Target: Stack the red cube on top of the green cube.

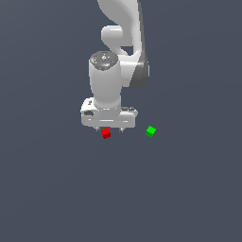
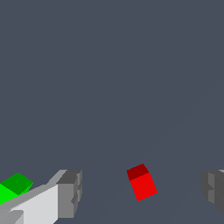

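A: Start with the biggest thing. What is it?

B: The smooth, glossy white robot arm [image 1: 113, 71], all rounded cylinders with a dark grey band at one joint. It comes down from the top of the exterior view over a flat, matte slate-grey floor [image 1: 189, 198] with no texture.

A: And below the arm?

B: A blocky white hand ending in the gripper [image 1: 109, 130]. In the exterior view only two short stubs show under the hand, one on each side of the small solid bright-red cube [image 1: 106, 133].

A: Is the claw closed on it?

B: No. The wrist view settles that: the grey ribbed fingers [image 2: 70, 192] stand wide apart, with the red cube [image 2: 141, 183] in the gap between them, touching neither. Its faces are plain, the top brighter than the shaded side, and it sits turned at an angle to the fingers.

A: The other cube?

B: The small solid bright-green cube [image 1: 151, 131], same size, plain faces, rests on the floor towards the exterior view's right of the red one, apart from it. In the wrist view it [image 2: 13, 186] is partly hidden behind one white finger mount, outside the gap.
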`<state>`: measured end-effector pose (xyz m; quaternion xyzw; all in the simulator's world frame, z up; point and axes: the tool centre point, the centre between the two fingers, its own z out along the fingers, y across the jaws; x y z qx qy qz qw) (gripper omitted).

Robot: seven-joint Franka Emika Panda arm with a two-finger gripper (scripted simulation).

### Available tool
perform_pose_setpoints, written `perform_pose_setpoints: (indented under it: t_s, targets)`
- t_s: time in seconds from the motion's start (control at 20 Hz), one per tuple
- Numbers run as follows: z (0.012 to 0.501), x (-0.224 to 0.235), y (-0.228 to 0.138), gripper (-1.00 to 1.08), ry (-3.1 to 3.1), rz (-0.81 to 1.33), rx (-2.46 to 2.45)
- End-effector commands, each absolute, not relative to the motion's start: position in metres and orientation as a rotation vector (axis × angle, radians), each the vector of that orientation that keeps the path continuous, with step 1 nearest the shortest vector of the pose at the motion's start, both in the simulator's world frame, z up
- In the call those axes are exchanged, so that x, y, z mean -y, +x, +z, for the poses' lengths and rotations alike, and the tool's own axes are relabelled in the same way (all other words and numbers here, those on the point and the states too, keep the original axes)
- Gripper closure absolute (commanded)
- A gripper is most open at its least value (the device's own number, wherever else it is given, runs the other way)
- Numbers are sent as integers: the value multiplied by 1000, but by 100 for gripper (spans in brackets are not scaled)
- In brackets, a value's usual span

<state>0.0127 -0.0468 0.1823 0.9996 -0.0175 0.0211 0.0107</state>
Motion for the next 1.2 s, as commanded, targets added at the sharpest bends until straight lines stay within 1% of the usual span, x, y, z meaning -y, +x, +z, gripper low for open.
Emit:
perform_pose_setpoints:
  t_s: [0.0, 0.5, 1.15]
  targets:
    - [182, 47, 13, -92, 3119, 66, 54]
    - [165, 50, -2, -92, 3123, 56, -38]
    - [102, 70, -53, -92, 3114, 19, -377]
